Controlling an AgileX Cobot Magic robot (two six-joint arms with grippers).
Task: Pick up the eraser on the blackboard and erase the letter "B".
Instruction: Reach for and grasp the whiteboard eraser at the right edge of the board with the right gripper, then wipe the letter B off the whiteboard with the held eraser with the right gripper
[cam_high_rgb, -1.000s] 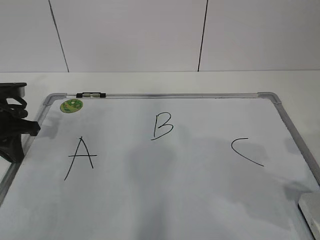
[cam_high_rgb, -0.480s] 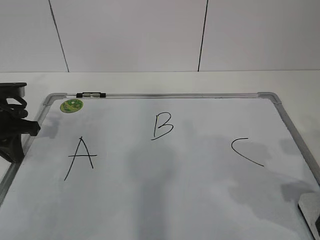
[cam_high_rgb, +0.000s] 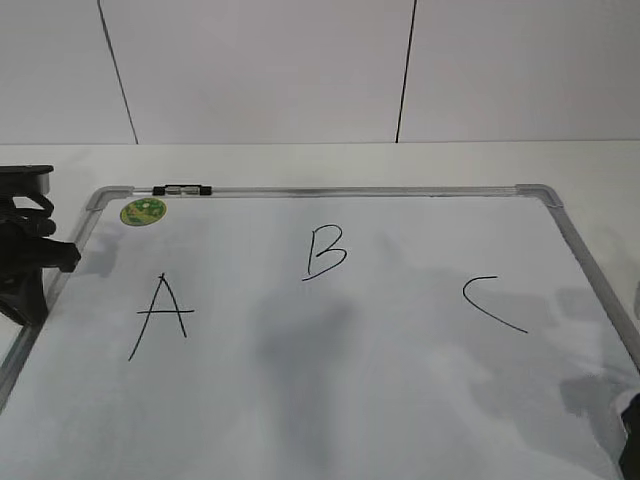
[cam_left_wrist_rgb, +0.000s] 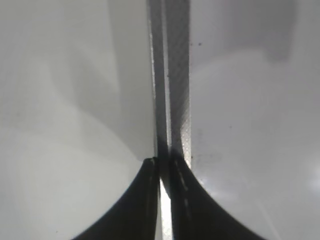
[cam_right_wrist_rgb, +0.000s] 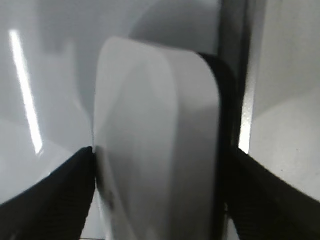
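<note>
The blackboard (cam_high_rgb: 330, 380) is a white board in a grey frame and lies flat on the table. It carries a black "A" (cam_high_rgb: 160, 315), the letter "B" (cam_high_rgb: 325, 251) and a "C" (cam_high_rgb: 493, 302). In the right wrist view the white eraser (cam_right_wrist_rgb: 155, 110), with its dark underside on the right, sits between the jaws of my right gripper (cam_right_wrist_rgb: 161, 152), next to the board's frame (cam_right_wrist_rgb: 232, 50). In the exterior view only a dark edge of the right gripper (cam_high_rgb: 632, 440) shows at the bottom right, and the eraser is almost out of view there. My left gripper (cam_high_rgb: 40, 255) is shut and empty over the board's left frame (cam_left_wrist_rgb: 175, 75).
A round green sticker (cam_high_rgb: 143, 211) sits at the board's far left corner. A small black and silver clip (cam_high_rgb: 182, 189) is on the far frame edge. White table surrounds the board, and a white panelled wall stands behind.
The eraser's white corner at the bottom right of the exterior view has slid almost out of the picture. A dark part of the right gripper shows there now. The left arm has not moved.
</note>
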